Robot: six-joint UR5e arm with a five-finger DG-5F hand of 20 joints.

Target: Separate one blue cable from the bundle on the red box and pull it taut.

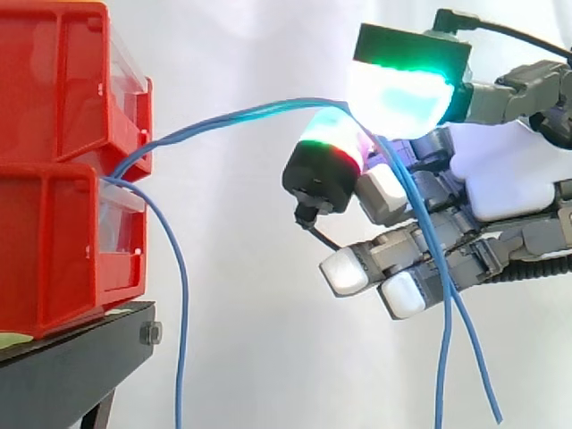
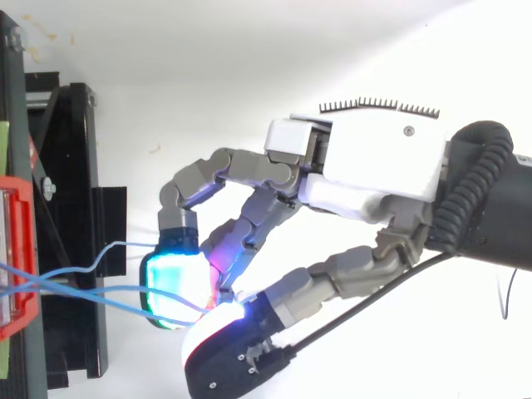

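Red bins point(image 1: 54, 179) stacked at left, hand point(image 1: 509, 179) out to the right with glowing pads point(image 1: 398, 94) pinched on the blue cable point(image 1: 268, 105), which arcs slack from between the bins: light, limp, likely slippery, best gripped firmly between pads; whether one strand or two sit in the pinch, can't tell.

Between the glowing pads point(image 1: 398, 94) of the robot hand point(image 1: 509, 179) the blue cables point(image 1: 241, 114) pass out of sight, so how many of them are pinched there I cannot tell. Below the robot hand one strand ends just above the bottom edge and another leaves through it, and so does the hanging blue cable point(image 1: 181, 304) farther away, beside the red bins point(image 1: 54, 98). The bins are cut by the left edge, and the cables' start between them is hidden.
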